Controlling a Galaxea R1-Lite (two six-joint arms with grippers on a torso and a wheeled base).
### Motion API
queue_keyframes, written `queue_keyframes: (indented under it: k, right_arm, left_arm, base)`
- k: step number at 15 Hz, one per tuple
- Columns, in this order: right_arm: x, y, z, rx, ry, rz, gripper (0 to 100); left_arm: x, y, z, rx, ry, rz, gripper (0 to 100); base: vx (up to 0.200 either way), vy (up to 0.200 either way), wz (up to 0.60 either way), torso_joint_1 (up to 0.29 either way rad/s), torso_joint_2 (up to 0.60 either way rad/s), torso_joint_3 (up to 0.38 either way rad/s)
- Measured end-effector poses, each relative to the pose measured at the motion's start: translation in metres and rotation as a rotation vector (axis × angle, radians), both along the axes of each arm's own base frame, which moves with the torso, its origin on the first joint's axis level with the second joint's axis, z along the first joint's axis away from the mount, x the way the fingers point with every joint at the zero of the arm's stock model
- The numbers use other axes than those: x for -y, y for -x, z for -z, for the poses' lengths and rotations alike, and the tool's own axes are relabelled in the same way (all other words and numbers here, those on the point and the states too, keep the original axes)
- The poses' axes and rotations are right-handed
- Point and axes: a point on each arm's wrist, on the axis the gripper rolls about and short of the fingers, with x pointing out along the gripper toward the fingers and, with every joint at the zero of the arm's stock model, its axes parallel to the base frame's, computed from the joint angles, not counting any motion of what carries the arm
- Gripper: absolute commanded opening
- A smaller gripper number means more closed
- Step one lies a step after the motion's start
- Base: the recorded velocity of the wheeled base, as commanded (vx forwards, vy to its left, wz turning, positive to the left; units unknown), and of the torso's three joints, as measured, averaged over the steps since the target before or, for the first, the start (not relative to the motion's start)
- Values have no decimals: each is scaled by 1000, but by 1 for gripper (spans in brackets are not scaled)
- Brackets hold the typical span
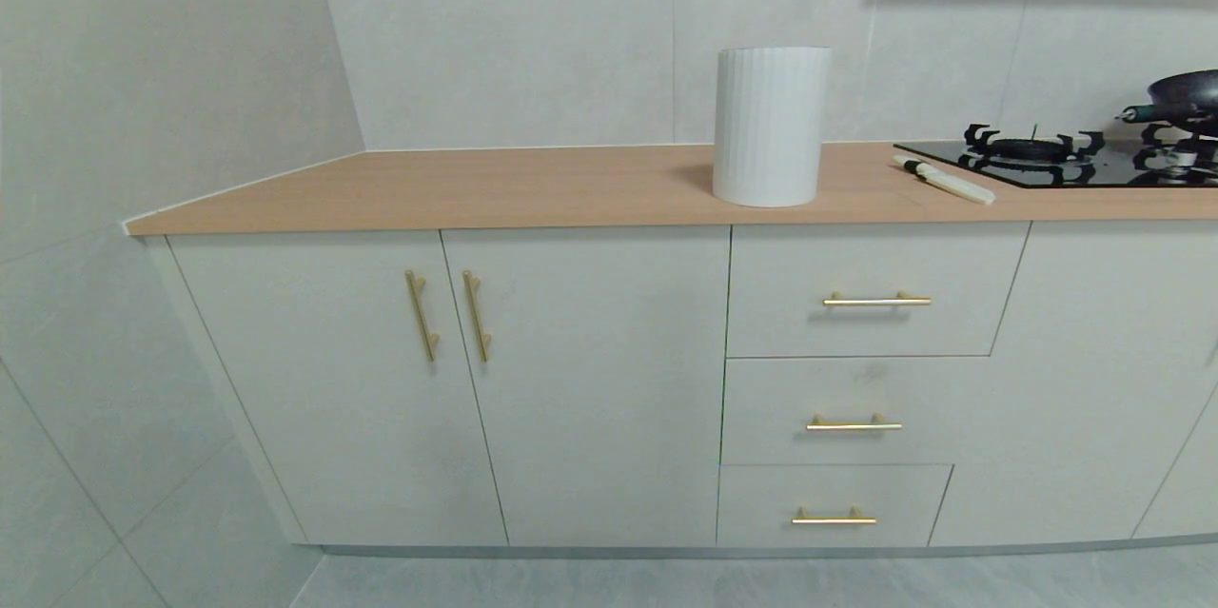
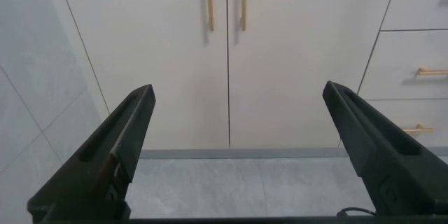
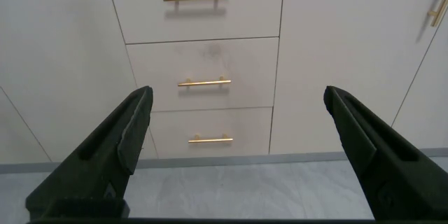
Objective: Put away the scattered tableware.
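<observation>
Upright on the light wooden countertop (image 1: 533, 185): tall white ribbed cylindrical container (image 1: 769, 125). Below and left of the container, pale double cabinet doors (image 1: 457, 380) with upright gold bar handles. Facing them low down, black left gripper (image 2: 238, 89), fingers spread wide, holding nothing. Directly below the container, three pale drawers (image 1: 856, 342) with level gold handles. Before them, black right gripper (image 3: 238, 92), likewise splayed and empty. Right of the container, flat on the countertop, cream-coloured long utensil (image 1: 944, 180), close beside the black glass gas hob (image 1: 1047, 172). Further right, dark pan (image 1: 1185, 94) on a burner.
</observation>
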Motion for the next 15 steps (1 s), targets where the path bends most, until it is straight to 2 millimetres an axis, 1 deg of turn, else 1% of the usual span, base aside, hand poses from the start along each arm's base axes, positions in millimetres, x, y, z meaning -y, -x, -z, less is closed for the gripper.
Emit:
queue_keyframes:
  k: [14,15]
  right_arm:
    - [0,0,0,0,-1,-3,100]
    - [0,0,0,0,-1,-3,100]
  left_arm:
    - [0,0,0,0,1,0,100]
    - [0,0,0,0,1,0,100]
  base:
    - [200,0,0,3,1,1]
    - [0,0,0,0,0,0]
